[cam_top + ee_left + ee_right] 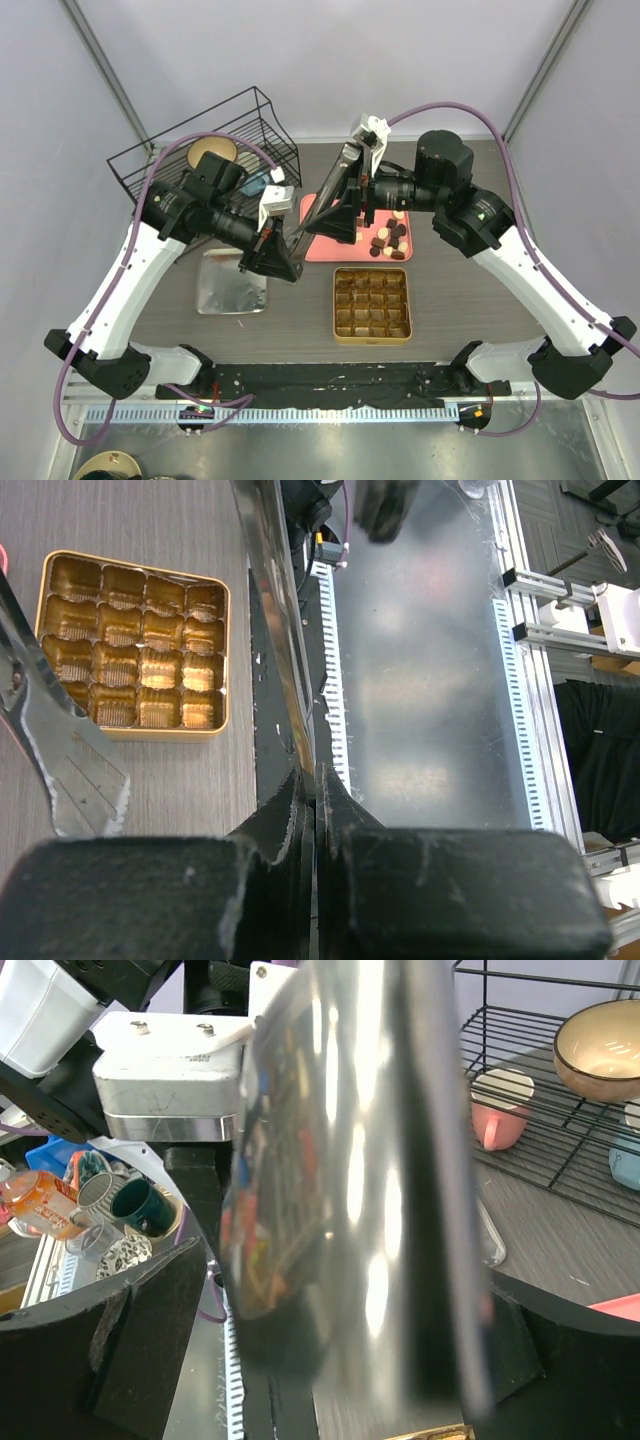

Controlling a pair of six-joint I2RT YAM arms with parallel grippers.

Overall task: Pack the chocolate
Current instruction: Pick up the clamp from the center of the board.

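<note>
Top external view: the chocolate (390,240), a cluster of small dark and lighter brown pieces, is lying on the right part of a pink tray (335,250) at mid-table. It is well clear of both grippers.

- The gold tin (337,305) is sitting just in front of the pink tray. Its grid of cells is showing bare gold.
- The left gripper (287,246) is reaching in from the left with its jaws pressed together on the lower end of a metal utensil (325,195). This shiny flat piece looks like tongs and is slanting up and away from the arm bases.
- The right gripper (358,208) is hovering over the pink tray with its jaws spread wide on either side of the utensil.
- A flat silver tray (232,282) is lying to the left of the tin.
- A black wire basket (272,128) holding a tan bowl (213,152) is standing at the far left.

Left wrist view: the left gripper (315,770) is pinching one thin arm of the utensil (275,610) edge-on. A second flat slotted arm is showing at the left, over the table. The tin (130,645) is lying beyond it with every visible cell bare.

Right wrist view: the utensil (350,1180) is filling the gap between the parted fingers of the right gripper (335,1360). Whether either finger is touching it cannot be told. A pink cup (495,1110) and the bowl (600,1050) are sitting in the basket behind.
</note>
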